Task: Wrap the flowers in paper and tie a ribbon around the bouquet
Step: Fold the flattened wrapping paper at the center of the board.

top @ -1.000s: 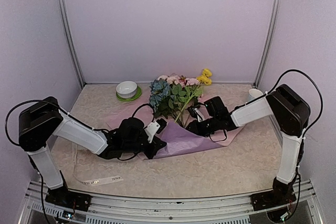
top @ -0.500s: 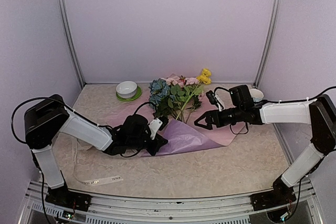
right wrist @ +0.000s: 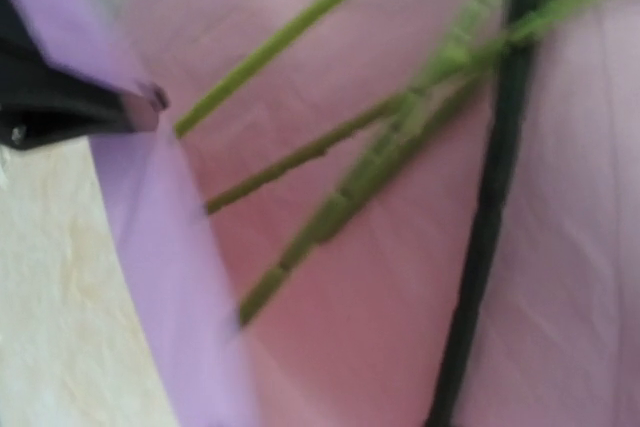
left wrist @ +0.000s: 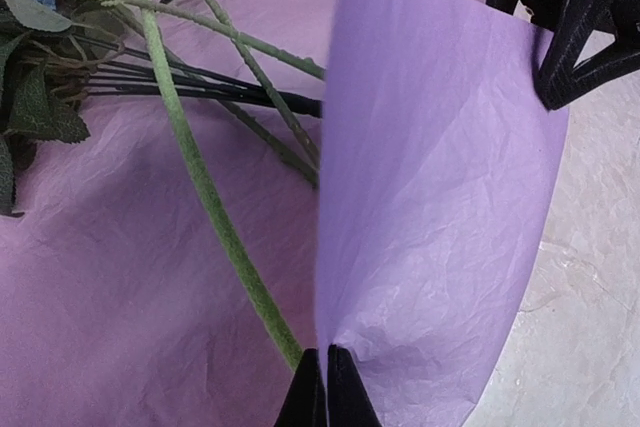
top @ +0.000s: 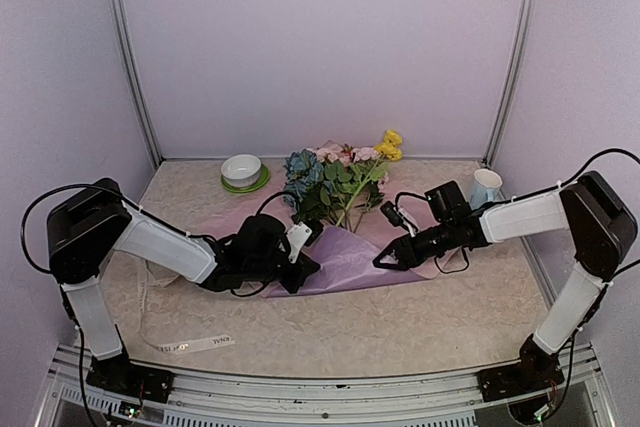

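Observation:
The flowers [top: 330,182] lie on the lilac-pink paper [top: 355,259], blooms toward the back and stems [left wrist: 205,182] toward the front. My left gripper [top: 303,269] is shut on a raised fold of the paper [left wrist: 440,207], its fingertips [left wrist: 325,387] pinched together beside a thick green stem. My right gripper [top: 384,255] sits low at the right edge of that fold, jaws apart with the paper's edge between them; its fingers [left wrist: 556,77] show in the left wrist view. The right wrist view is blurred and shows stems [right wrist: 330,217] and paper. The ribbon [top: 197,344] lies flat near the front left.
A white bowl on a green plate [top: 242,171] stands at the back left. A pale cup [top: 486,185] stands at the back right. Cables hang from both arms. The enclosure walls and metal posts close in the table.
My right arm swung out to the right with jaws wide, then came back down to the paper's right edge with jaws narrower. My left gripper kept its hold on the paper fold.

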`<state>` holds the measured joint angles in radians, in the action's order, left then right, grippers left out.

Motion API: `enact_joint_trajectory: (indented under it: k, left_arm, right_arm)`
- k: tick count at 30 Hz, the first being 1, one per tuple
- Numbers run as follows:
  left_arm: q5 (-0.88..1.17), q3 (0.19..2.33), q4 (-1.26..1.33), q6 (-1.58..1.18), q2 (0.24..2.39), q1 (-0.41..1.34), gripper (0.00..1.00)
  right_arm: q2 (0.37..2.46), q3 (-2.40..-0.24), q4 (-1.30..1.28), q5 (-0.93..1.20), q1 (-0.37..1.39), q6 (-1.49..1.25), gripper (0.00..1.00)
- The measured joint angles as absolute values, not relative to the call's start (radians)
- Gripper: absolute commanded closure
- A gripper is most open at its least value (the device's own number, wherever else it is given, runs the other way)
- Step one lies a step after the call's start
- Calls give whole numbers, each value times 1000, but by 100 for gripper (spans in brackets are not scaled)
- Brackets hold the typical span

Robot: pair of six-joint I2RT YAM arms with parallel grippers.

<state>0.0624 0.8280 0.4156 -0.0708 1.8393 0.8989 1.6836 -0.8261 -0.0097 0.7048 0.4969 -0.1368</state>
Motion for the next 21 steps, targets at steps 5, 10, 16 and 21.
enact_joint_trajectory:
  k: [5, 10, 16, 21]
  left_arm:
    - [23, 862, 384, -52, 1840, 899, 100]
    - [-43, 891, 365, -47, 1849, 905, 91]
    - [-163, 893, 345, -44, 1849, 928, 33]
    - [-286, 881, 312, -42, 1793, 971, 31]
  right_arm:
    - [1684, -825, 4, 697, 497, -133, 100]
    - [1700, -823, 19, 673, 497, -149, 100]
    - [1755, -825, 27, 638, 497, -172, 100]
    - [1785, -849, 20, 608, 497, -185, 100]
